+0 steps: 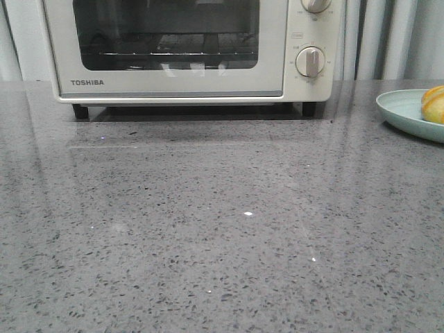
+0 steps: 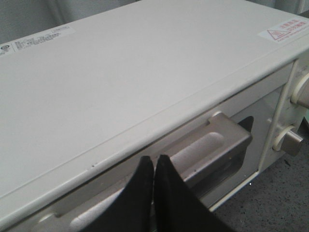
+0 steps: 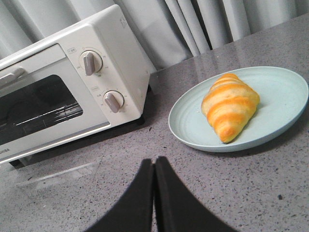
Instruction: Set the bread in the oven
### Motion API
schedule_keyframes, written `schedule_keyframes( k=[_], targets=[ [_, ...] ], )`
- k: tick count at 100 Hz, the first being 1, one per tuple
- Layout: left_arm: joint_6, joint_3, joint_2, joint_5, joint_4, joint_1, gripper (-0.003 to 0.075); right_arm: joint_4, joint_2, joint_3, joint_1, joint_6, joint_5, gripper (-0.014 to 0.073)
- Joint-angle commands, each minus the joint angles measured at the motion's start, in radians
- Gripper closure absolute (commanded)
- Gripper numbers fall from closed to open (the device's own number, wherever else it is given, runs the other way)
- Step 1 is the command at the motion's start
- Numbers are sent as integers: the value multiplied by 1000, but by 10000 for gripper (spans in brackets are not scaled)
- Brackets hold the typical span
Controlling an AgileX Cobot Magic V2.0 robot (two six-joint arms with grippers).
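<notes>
The cream-white Toshiba oven [image 1: 173, 76] stands at the back of the counter with its glass door closed; it also shows in the right wrist view [image 3: 72, 92]. The striped golden-orange bread [image 3: 230, 106] lies on a pale green plate [image 3: 285, 87]; in the front view only its edge [image 1: 433, 104] shows at the far right. My left gripper [image 2: 154, 158] is shut and empty, hovering just above the oven's door handle [image 2: 212, 145] by the oven's top [image 2: 125, 72]. My right gripper [image 3: 154, 160] is shut and empty above the counter, short of the plate. Neither gripper shows in the front view.
The plate [image 1: 402, 107] sits on the grey speckled counter [image 1: 222, 229] right of the oven. Two round knobs [image 3: 114, 101] are on the oven's right panel. Grey curtains [image 3: 193, 24] hang behind.
</notes>
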Motion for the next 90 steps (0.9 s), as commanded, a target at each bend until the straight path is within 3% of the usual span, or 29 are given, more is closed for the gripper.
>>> schedule_keyframes(
  k=[1, 17, 49, 90],
  targets=[
    [-2, -18, -17, 45, 34, -1, 742, 0, 22, -37, -8, -7, -65, 641],
    [-62, 34, -33, 74, 108, -1, 742, 0, 22, -37, -18, -7, -65, 641],
    [-84, 183, -117, 95, 107, -1, 742, 0, 22, -81, -18, -7, -65, 641],
    [-84, 377, -169, 123, 21, -3, 742, 0, 48, -220, -18, -7, -83, 641]
  ],
)
